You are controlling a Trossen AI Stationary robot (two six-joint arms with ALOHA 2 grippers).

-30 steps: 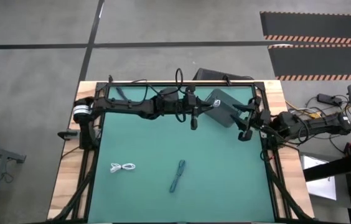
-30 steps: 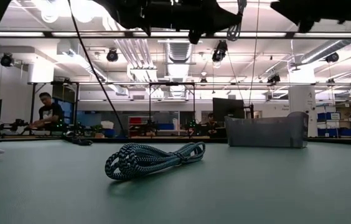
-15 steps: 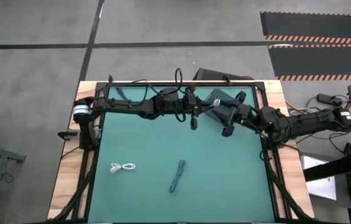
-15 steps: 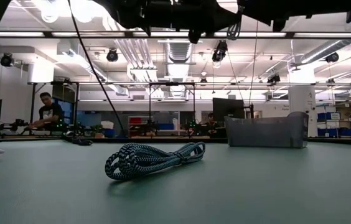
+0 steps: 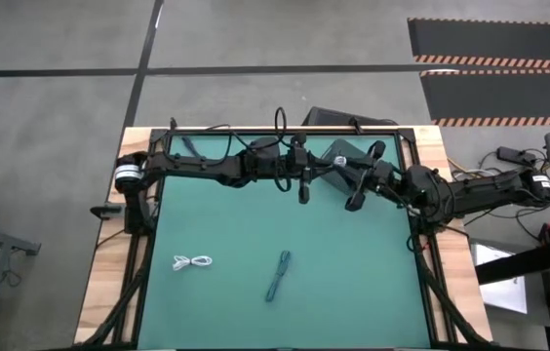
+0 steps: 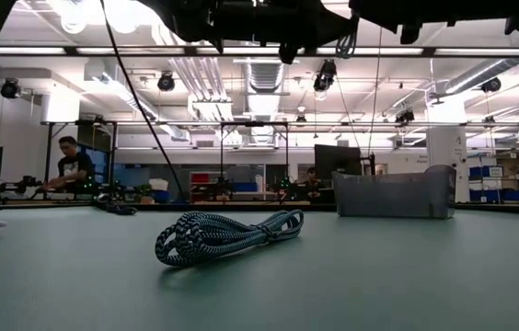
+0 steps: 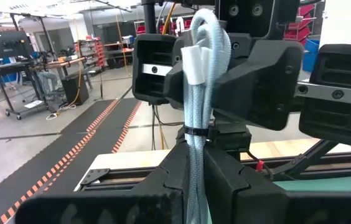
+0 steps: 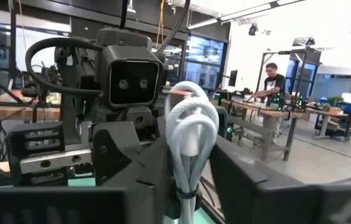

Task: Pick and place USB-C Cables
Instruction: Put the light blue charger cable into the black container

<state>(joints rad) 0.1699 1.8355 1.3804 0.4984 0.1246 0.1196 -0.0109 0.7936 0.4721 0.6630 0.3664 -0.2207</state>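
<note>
A white USB-C cable bundle (image 7: 203,74) (image 8: 191,124) stands upright in the air between my two grippers, above the table's far middle. My left gripper (image 5: 320,179) (image 7: 194,177) is shut on its lower part. My right gripper (image 5: 341,181) (image 8: 185,186) faces it from the table's right and is closing on the same bundle higher up. A second white cable (image 5: 192,261) and a teal cable (image 5: 278,275) (image 6: 227,237) lie flat on the green mat. The grey bin (image 5: 341,156) (image 6: 393,193) stands at the far edge, partly under the right arm. My left gripper pinches the bundle's lower part (image 7: 194,155), below its black tie, between its two fingers. The fingers come level from the table's left and lie across the bundle, which stands upright and clear of the table. My right gripper is closing around the bundle near its middle (image 8: 187,177), about the tie, with the loop end and white plug (image 8: 191,140) rising above the fingers. It comes roughly level from the table's right, across the bundle.
Black robot wiring runs along the table's far edge (image 5: 285,127). The mat's near half holds only the two loose cables. A person (image 6: 74,165) sits at a bench in the room behind, and another (image 8: 274,84) stands farther off.
My right gripper has gone toward the table's left and a little up, to the cable that my left gripper holds in front of the bin. The left arm, the cable and the loose cables on the mat have stayed where they were.
</note>
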